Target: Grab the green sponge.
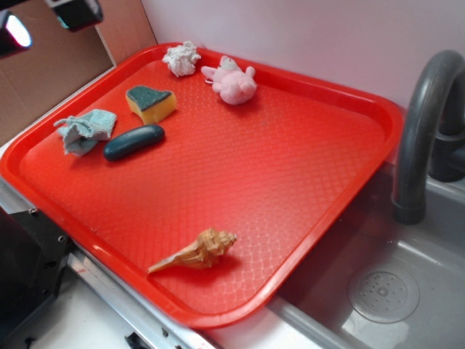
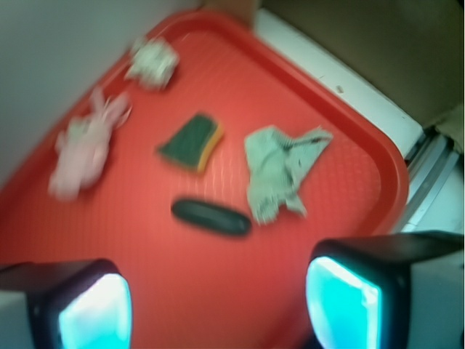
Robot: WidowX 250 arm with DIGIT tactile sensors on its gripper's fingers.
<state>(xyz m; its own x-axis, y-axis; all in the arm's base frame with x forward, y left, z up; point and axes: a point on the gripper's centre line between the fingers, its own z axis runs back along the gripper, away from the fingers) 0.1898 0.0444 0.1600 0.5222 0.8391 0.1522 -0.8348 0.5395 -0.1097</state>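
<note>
on the red tray (image 1: 305,218), toward its far left corner, you have the green sponge (image 1: 151,102) lying flat, dark green scouring face up and yellow foam showing along its near side; nothing touches it; just in front of it lies a dark teal pebble-shaped thing (image 1: 134,142), close but apart from it; to the left of that pair sits a crumpled pale blue-grey rag (image 1: 86,129), near the tray's left rim; behind the sponge, at the far edge, you can see a white crumpled wad (image 1: 182,58), and to its right a pink plush (image 1: 231,82); a tan seashell (image 1: 196,251) lies alone near the tray's front edge, well apart from the rest; to the right of the tray is a grey sink (image 1: 407,291) with a dark faucet (image 1: 425,131).

in the wrist view, which is blurred, your gripper (image 2: 218,298) hangs above the tray with its jaws spread wide and nothing between them; the two fingertips (image 2: 345,302) glow cyan at the bottom of the frame; the sponge (image 2: 191,142) shows well beyond the fingertips, past the dark pebble (image 2: 211,217), with the rag (image 2: 280,171) to its right and the plush (image 2: 83,153) to its left; the gripper touches none of them; in the exterior view only its dark underside shows at the top left corner (image 1: 43,18).
</note>
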